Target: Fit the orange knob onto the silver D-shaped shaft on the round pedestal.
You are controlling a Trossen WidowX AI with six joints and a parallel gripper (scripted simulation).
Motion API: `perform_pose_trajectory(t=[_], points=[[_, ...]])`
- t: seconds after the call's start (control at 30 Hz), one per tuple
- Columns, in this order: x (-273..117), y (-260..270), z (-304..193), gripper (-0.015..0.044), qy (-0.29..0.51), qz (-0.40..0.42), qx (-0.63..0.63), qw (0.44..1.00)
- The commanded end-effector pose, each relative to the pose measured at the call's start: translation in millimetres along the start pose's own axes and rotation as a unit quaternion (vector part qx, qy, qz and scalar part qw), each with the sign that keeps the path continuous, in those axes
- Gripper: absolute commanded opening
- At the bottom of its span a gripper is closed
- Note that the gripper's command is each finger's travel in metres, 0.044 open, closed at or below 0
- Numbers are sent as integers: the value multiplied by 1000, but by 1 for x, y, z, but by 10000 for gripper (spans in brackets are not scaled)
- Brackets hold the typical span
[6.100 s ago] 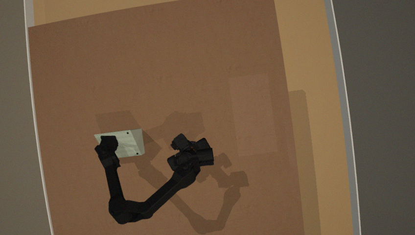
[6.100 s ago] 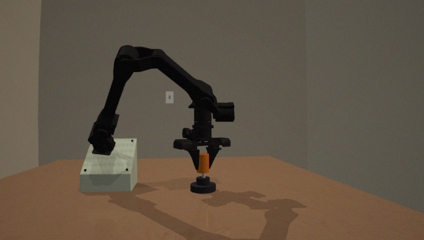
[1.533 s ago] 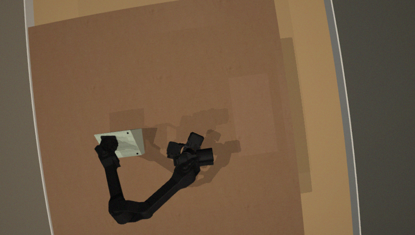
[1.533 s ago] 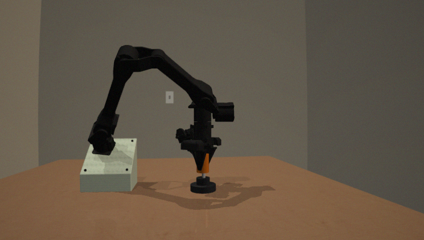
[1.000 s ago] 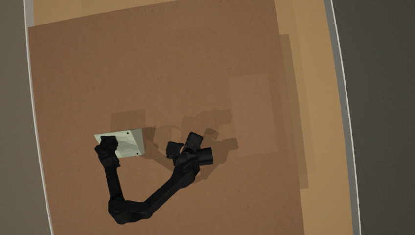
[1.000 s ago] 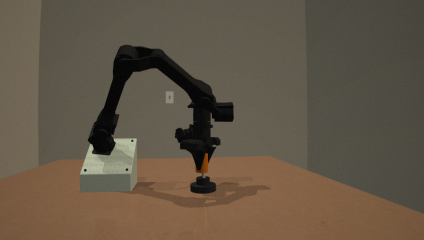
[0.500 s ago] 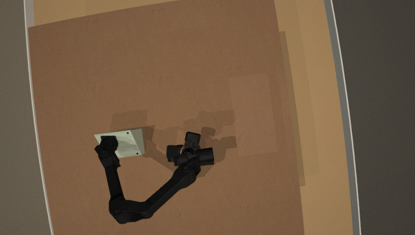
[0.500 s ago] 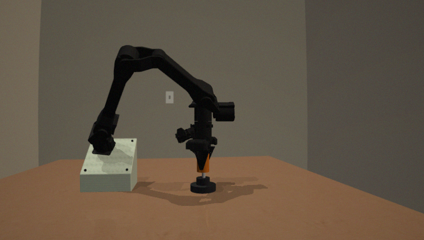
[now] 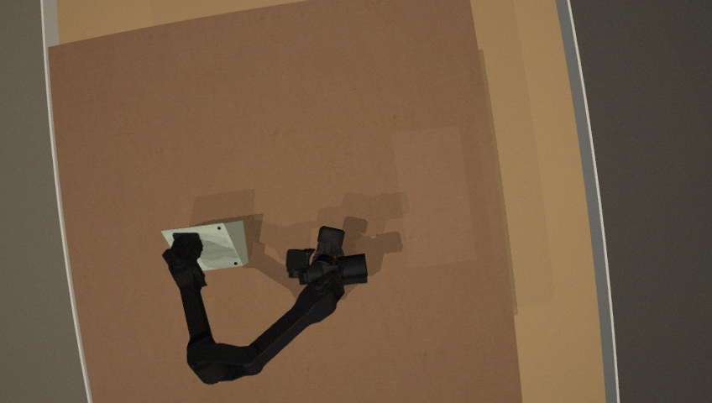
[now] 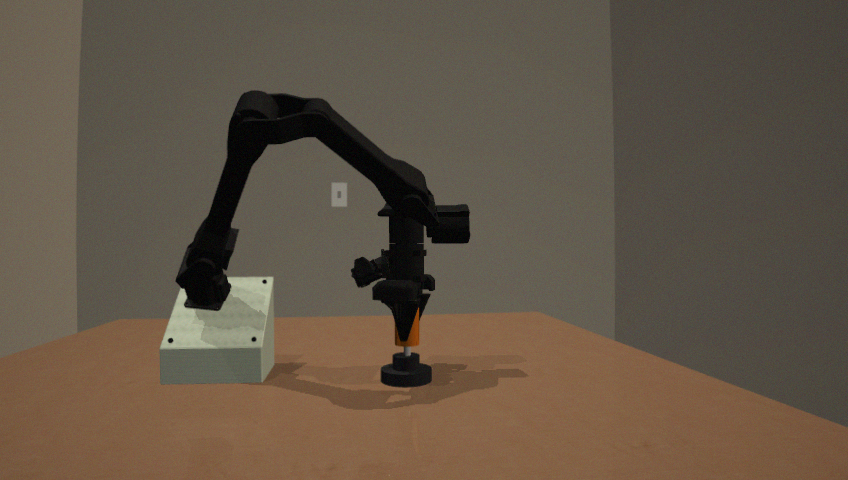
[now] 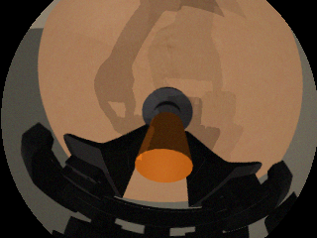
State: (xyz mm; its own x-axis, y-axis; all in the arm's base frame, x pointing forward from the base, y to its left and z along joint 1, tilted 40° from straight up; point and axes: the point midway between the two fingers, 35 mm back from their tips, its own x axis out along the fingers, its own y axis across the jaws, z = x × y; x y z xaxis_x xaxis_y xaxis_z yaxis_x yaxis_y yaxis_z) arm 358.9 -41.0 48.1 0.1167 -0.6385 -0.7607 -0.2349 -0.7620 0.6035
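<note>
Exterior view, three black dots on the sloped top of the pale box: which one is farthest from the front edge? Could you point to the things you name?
The dot point(image 10: 264, 281) at the upper right corner of the pale box's sloped top point(image 10: 238, 333); the other two sit low, along the front edge.

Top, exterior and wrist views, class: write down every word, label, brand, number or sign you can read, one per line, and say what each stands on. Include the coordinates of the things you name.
There are none to read.
Wedge-shaped base point(image 9: 232, 242) point(image 10: 211, 365): dark dots only, no lettering.
Orange knob point(image 10: 414, 333) point(image 11: 163, 166) and round pedestal point(image 10: 406, 375) point(image 11: 151, 106): no marks visible.
Wall plate point(image 10: 335, 194): a small dark mark, too small to tell.
</note>
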Motion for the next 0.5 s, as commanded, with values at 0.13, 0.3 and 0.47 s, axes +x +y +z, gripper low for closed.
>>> perform_pose_trajectory(t=[0.13,0.3,0.47], points=[[-3,0,2,0,0,0,-1,1000],[-5,0,4,0,0,0,-14,1000],[-6,0,2,0,0,0,-100,995]])
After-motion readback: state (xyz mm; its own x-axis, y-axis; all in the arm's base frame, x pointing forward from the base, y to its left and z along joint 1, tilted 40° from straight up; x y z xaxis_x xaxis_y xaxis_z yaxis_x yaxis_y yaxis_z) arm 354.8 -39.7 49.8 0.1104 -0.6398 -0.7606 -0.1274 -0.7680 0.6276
